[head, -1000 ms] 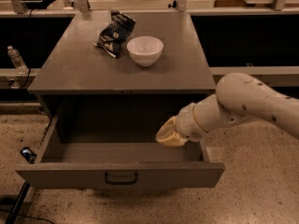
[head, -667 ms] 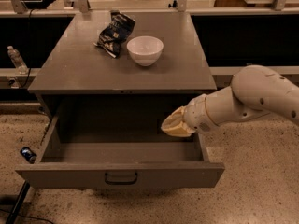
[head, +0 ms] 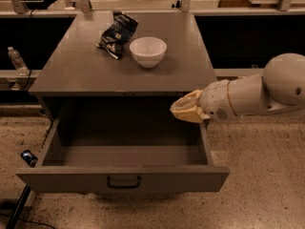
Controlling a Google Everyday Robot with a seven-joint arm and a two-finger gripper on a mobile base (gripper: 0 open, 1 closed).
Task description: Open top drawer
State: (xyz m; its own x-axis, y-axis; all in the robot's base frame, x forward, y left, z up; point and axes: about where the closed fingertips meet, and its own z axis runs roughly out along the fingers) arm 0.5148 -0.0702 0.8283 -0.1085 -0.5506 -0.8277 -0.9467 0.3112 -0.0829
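Note:
The top drawer point(head: 124, 179) stands pulled far out of the grey cabinet. Its flat grey front faces me with a small black bar handle point(head: 123, 182) at its centre. The deep grey box behind the front looks empty inside. My gripper point(head: 183, 109) is cream-coloured and hangs over the drawer's right rear corner, just under the cabinet top's front edge. It is apart from the handle and holds nothing that I can see. The white arm reaches in from the right.
On the cabinet top point(head: 71, 75) stand a white bowl point(head: 147, 51) and a dark snack bag point(head: 116, 33). A water bottle point(head: 16, 60) stands on a ledge at the left. A small dark object point(head: 28, 158) lies on the speckled floor beside the drawer's left side.
My gripper has risen and drawn back to the right, out of the drawer's inside toward its right rear corner. The drawer has stayed open.

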